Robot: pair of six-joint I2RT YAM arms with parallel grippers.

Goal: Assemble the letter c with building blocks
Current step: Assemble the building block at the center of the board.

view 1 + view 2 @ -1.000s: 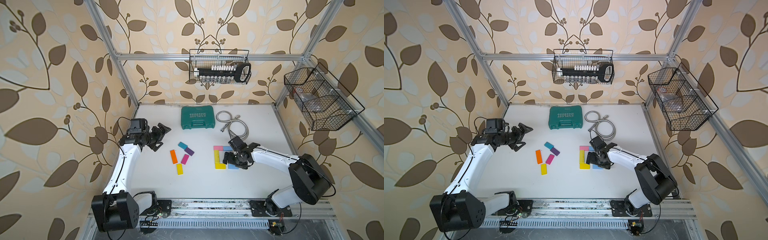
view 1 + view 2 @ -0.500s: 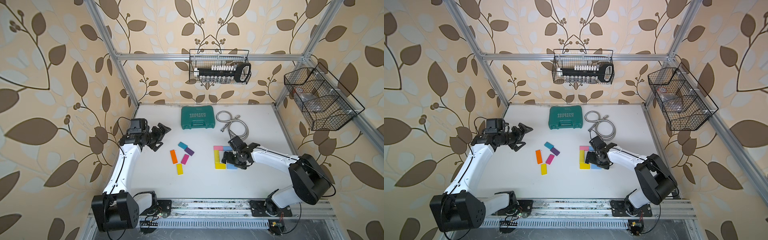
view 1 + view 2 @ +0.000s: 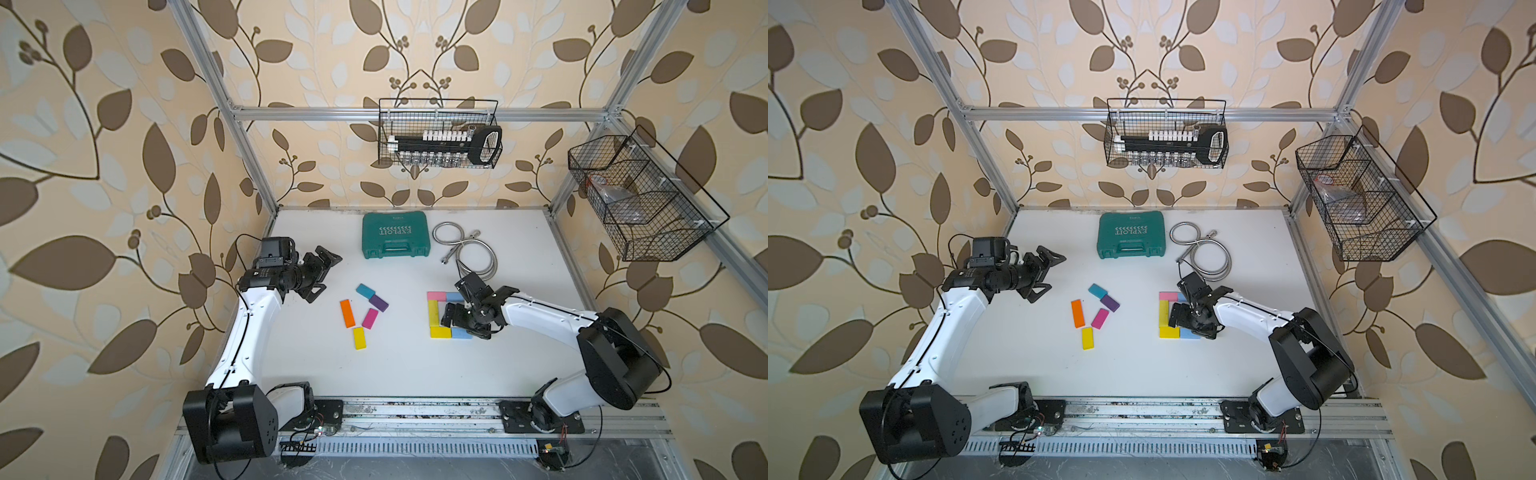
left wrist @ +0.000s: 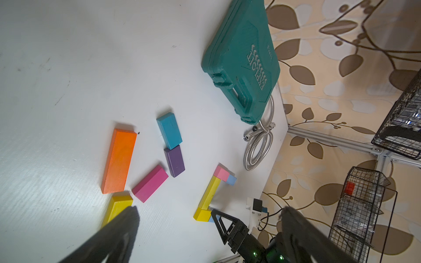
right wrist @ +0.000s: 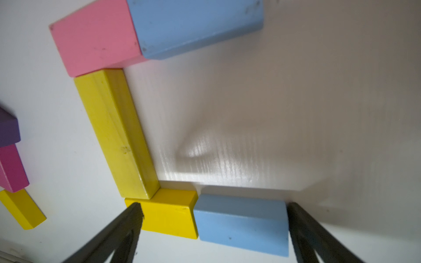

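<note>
Left gripper: the left gripper [image 3: 328, 277] hangs released, jaws spread and empty, above the left side of the table [image 3: 415, 374], apart from every block.
Spare blocks: just right of it five unused blocks lie flat. They are an orange block [image 3: 347, 313], a teal block [image 3: 365, 291] touching a purple block [image 3: 378, 303], a magenta block [image 3: 369, 318] and a small yellow block [image 3: 360, 338] nearest the front.
Letter: further right the C is laid out flat. A pink block [image 3: 436, 296] and an upper light blue block [image 3: 454, 296] form the top arm. A long yellow block [image 3: 433, 312] is the spine. A short yellow block [image 3: 440, 331] and a lower light blue block [image 3: 461, 333] form the bottom arm. The joints look closed.
Right gripper: the right gripper [image 5: 214, 205] sits low over the bottom arm, spread wide and grasping nothing. In the right wrist view one finger stands by the outer end of the short yellow block, the other by the free end of the lower light blue block.
Step in hand: sliding the lower light blue block left against the short yellow block with a finger of the open right gripper; the letter looks complete.
Doing it well: once the two blocks meet, rise straight up with the jaws wide and no sideways drift, since either finger could catch an end and skew the bottom arm. If the row needs squaring, use only a gentle pinch along its length.
</note>
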